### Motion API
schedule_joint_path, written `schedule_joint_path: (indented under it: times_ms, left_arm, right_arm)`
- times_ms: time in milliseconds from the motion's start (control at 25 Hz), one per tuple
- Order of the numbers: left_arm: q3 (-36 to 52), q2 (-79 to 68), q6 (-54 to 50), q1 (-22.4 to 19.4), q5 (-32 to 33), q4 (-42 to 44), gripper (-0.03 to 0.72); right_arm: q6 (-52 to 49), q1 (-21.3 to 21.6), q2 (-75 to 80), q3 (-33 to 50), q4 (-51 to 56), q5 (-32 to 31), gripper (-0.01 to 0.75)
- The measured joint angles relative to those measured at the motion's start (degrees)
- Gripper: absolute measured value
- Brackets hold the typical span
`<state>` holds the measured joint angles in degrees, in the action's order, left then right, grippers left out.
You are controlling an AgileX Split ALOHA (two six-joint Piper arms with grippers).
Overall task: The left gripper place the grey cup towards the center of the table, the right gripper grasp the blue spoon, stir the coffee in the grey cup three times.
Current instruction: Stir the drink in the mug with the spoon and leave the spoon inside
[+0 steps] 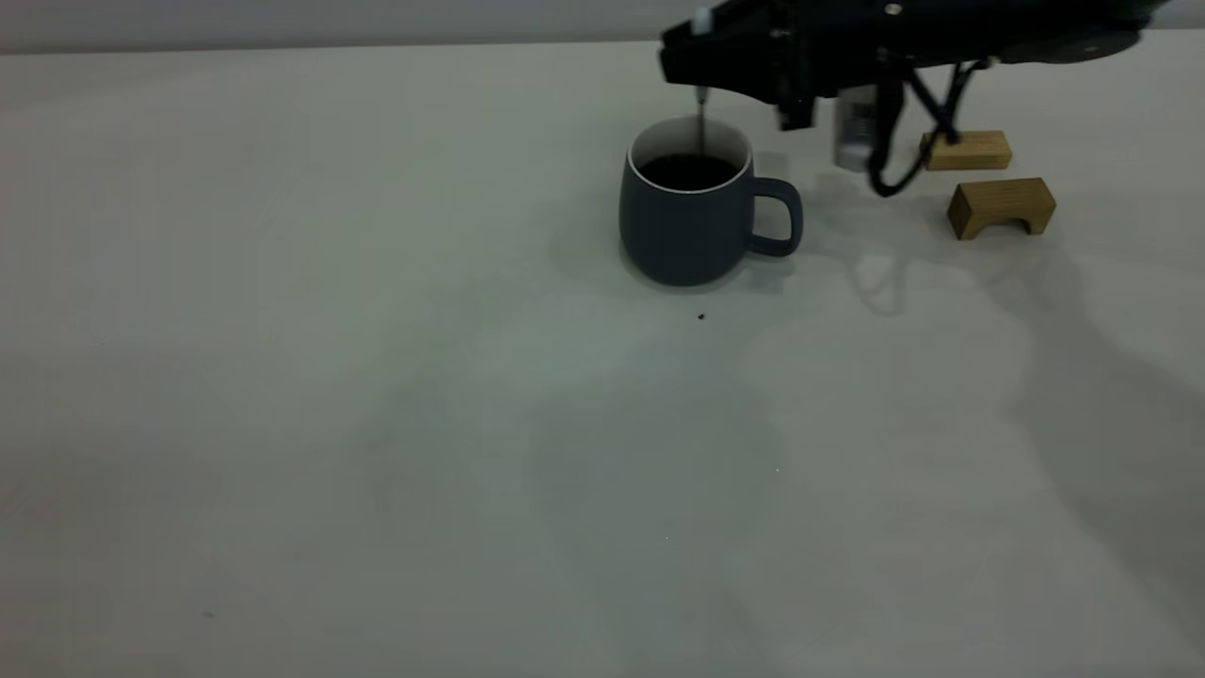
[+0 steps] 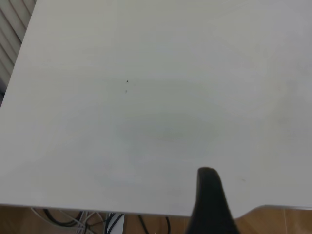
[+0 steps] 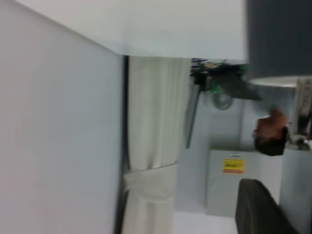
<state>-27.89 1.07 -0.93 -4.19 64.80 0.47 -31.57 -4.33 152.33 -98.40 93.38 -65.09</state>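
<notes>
Grey cup [image 1: 689,217] stands upright on the table [image 1: 377,424], handle toward the wooden blocks [image 1: 1000,206], with coffee [image 1: 689,171] inside. Directly above it, the right gripper [image 1: 701,58] pinches the blue spoon [image 1: 701,118], whose metal neck dips into the liquid. Left gripper [image 2: 210,202]: finger spread cannot be told.

Pale wall [image 3: 58,146], tied white curtain [image 3: 151,185], wooden floor [image 2: 287,222] with loose cables [image 2: 97,219]
</notes>
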Motion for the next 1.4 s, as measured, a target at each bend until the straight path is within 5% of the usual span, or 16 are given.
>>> schedule_joint_path:
  times_ms: [280, 520, 800, 1080, 1400]
  left_arm:
    - [0.0, 0.0, 0.0, 0.0, 0.0, 0.0, 0.585]
    - [0.0, 0.0, 0.0, 0.0, 0.0, 0.0, 0.585]
    - [0.0, 0.0, 0.0, 0.0, 0.0, 0.0, 0.585]
    - [0.0, 0.0, 0.0, 0.0, 0.0, 0.0, 0.585]
    - [0.0, 0.0, 0.0, 0.0, 0.0, 0.0, 0.585]
  right_arm:
    - [0.4, 0.4, 0.0, -0.2, -4.5, -1.0, 0.118]
    - [0.4, -3.6, 0.0, -0.8, 4.1, -1.0, 0.118]
    - [0.4, -2.6, 0.1, -1.2, 3.8, 5.0, 0.118]
    - [0.7, 0.9, 0.1, -1.2, -5.9, -0.5, 0.118]
    - [-0.7, -2.4, 0.1, -1.6, -4.8, -1.3, 0.118]
